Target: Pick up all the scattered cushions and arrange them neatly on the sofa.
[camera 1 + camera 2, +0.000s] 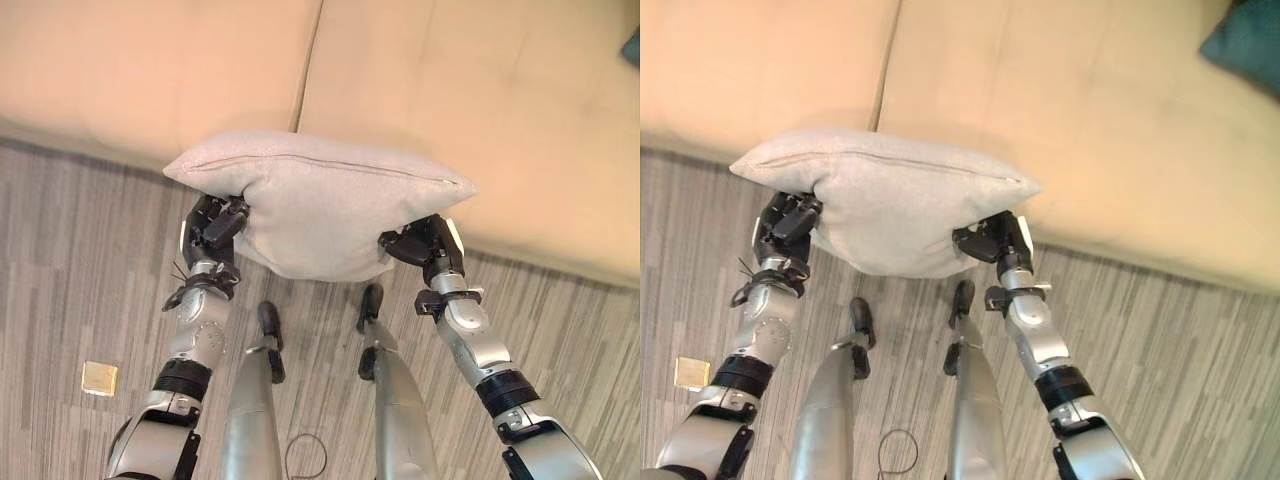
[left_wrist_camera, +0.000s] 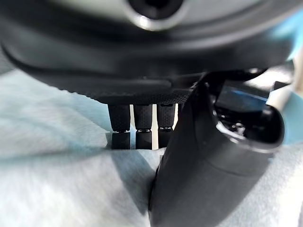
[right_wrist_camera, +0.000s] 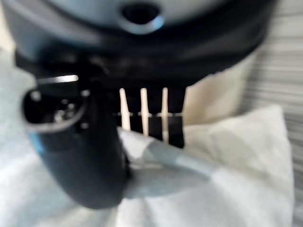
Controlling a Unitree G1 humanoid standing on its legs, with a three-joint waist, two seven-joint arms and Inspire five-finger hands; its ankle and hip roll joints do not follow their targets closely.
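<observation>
A light grey cushion (image 1: pixel 315 205) hangs in the air between my two hands, just in front of the beige sofa (image 1: pixel 480 90). My left hand (image 1: pixel 213 228) grips its left lower side, thumb and fingers pinching the cloth (image 2: pixel 57 189). My right hand (image 1: pixel 425 243) pinches the right lower side, with the fabric (image 3: pixel 213 179) bunched between thumb and fingers. The cushion's top seam overlaps the front edge of the sofa seat. A dark teal cushion (image 1: pixel 1250 40) lies on the sofa at the far right.
The sofa seat has two cushions split by a seam (image 1: pixel 308 60). Grey striped flooring (image 1: pixel 80 270) runs in front of it. A small tan square (image 1: pixel 99 378) lies on the floor to the left.
</observation>
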